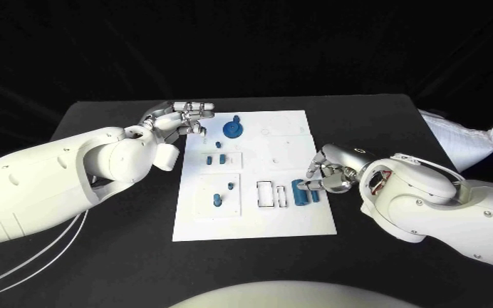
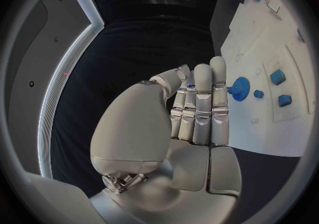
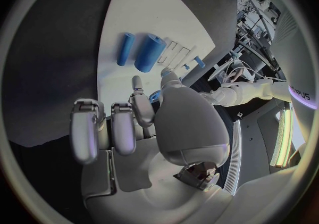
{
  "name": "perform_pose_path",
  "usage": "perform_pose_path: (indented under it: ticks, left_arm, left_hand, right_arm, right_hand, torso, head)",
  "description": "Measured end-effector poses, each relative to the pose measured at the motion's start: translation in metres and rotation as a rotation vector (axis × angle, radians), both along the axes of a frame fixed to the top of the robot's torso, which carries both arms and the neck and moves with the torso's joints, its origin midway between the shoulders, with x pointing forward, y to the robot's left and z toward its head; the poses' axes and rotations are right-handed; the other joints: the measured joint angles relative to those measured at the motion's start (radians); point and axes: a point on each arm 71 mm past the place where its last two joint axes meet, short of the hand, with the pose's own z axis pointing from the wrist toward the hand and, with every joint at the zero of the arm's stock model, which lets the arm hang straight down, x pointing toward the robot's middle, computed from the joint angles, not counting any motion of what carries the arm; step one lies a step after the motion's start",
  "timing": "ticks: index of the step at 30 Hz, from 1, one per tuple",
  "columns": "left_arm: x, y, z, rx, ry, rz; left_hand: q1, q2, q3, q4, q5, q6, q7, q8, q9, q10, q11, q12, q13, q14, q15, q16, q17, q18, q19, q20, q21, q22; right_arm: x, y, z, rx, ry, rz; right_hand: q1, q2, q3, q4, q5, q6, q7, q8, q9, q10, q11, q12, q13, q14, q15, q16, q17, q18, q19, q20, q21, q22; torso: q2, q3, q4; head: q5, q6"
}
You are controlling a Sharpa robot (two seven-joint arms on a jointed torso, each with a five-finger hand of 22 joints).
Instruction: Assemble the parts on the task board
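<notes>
1. Left hand [image 1: 188, 117] hovers at the board's [image 1: 257, 229] far left corner, fingers straight and together, holding nothing.
2. Right hand [image 1: 327, 172] is at the right edge beside two blue cylinders [image 1: 303, 191]; grasp unclear.
3. Gear [image 1: 234, 130] stands on the board.

Parts [image 1: 234, 130] on task board [image 1: 257, 226], mid-table [image 1: 113, 112]

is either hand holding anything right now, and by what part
It cannot be told for sure. The left hand, at the task board's far left edge, seems to hold nothing; the right hand's fingers curl beside the blue cylinders, contact unclear.
</notes>
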Motion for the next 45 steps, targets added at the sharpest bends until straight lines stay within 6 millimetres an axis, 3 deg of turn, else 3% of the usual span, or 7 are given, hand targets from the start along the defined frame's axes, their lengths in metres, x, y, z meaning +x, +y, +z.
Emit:
perform_pose_path:
  ticks: [19, 26, 34, 42, 45]
  left_arm:
    - [0.0, 0.002, 0.0, 0.001, 0.002, 0.002]
    - [0.0, 0.002, -0.001, 0.001, 0.003, 0.001]
    - [-0.001, 0.002, -0.001, 0.001, 0.004, 0.001]
    - [-0.001, 0.002, -0.001, 0.001, 0.004, 0.001]
    - [-0.001, 0.002, -0.001, 0.001, 0.005, 0.001]
  left_hand:
    - [0.0, 0.0, 0.0, 0.0, 0.0, 0.0, 0.0, 0.0, 0.0, 0.0, 0.0, 0.0, 0.0, 0.0, 0.0, 0.0, -0.001, 0.0, 0.0, 0.0, 0.0, 0.0]
    - [0.0, 0.0, 0.0, 0.0, 0.0, 0.0, 0.0, 0.0, 0.0, 0.0, 0.0, 0.0, 0.0, 0.0, 0.0, 0.0, -0.001, 0.0, 0.0, 0.0, 0.0, 0.0]
    - [0.0, 0.0, 0.0, 0.0, 0.0, 0.0, 0.0, 0.0, 0.0, 0.0, 0.0, 0.0, 0.0, 0.0, 0.0, 0.0, 0.0, 0.0, 0.0, 0.0, 0.0, 0.0]
    - [0.0, 0.0, 0.0, 0.0, 0.0, 0.0, 0.0, 0.0, 0.0, 0.0, 0.0, 0.0, 0.0, 0.0, 0.0, 0.0, 0.0, 0.0, 0.0, 0.0, 0.0, 0.0]
    - [0.0, 0.0, 0.0, 0.0, 0.0, 0.0, 0.0, 0.0, 0.0, 0.0, 0.0, 0.0, 0.0, 0.0, 0.0, 0.0, 0.0, 0.0, 0.0, 0.0, 0.0, 0.0]
  right_arm:
    - [0.0, 0.015, -0.024, -0.067, 0.042, 0.042]
    - [0.002, 0.018, -0.027, -0.078, 0.039, 0.048]
    - [0.001, 0.02, -0.029, -0.07, 0.025, 0.047]
    - [-0.005, 0.016, -0.027, -0.001, -0.009, 0.012]
    - [-0.007, 0.02, -0.021, 0.048, -0.026, 0.009]
  right_hand:
    - [0.011, 0.01, -0.006, 0.006, 0.0, 0.0, 0.0, 0.009, 0.005, 0.0, 0.0, 0.0, 0.006, 0.0, 0.0, 0.0, 0.0, 0.0, 0.0, 0.0, 0.0, 0.0]
    - [0.037, 0.037, -0.006, 0.006, 0.014, 0.004, -0.004, 0.02, 0.014, 0.0, 0.0, 0.0, 0.015, 0.0, 0.0, 0.0, 0.0, 0.0, 0.0, 0.0, 0.0, 0.0]
    - [0.077, 0.066, 0.003, -0.003, 0.026, 0.03, -0.021, 0.039, 0.026, 0.011, -0.011, 0.007, 0.034, -0.002, -0.006, 0.005, 0.0, 0.0, 0.0, 0.0, 0.004, 0.0]
    - [0.078, 0.067, 0.012, -0.002, 0.062, 0.042, -0.021, 0.058, 0.034, 0.013, -0.013, 0.014, 0.044, 0.0, -0.018, 0.012, 0.0, 0.0, 0.0, -0.007, 0.011, -0.001]
    - [0.067, 0.078, 0.008, 0.009, 0.07, 0.042, -0.021, 0.058, 0.034, 0.013, -0.013, 0.016, 0.046, 0.0, -0.018, 0.013, -0.001, 0.0, 0.001, -0.009, 0.015, -0.001]
  torso:
    - [0.001, 0.0007, -0.0005]
    - [0.0, 0.0, -0.0005]
    - [0.0, -0.0007, -0.0003]
    - [-0.001, -0.0008, -0.0004]
    - [-0.001, -0.0012, -0.0005]
  head:
    - [0.008, -0.007]
    - [0.009, -0.008]
    - [0.012, -0.01]
    - [0.013, -0.01]
    - [0.013, -0.01]
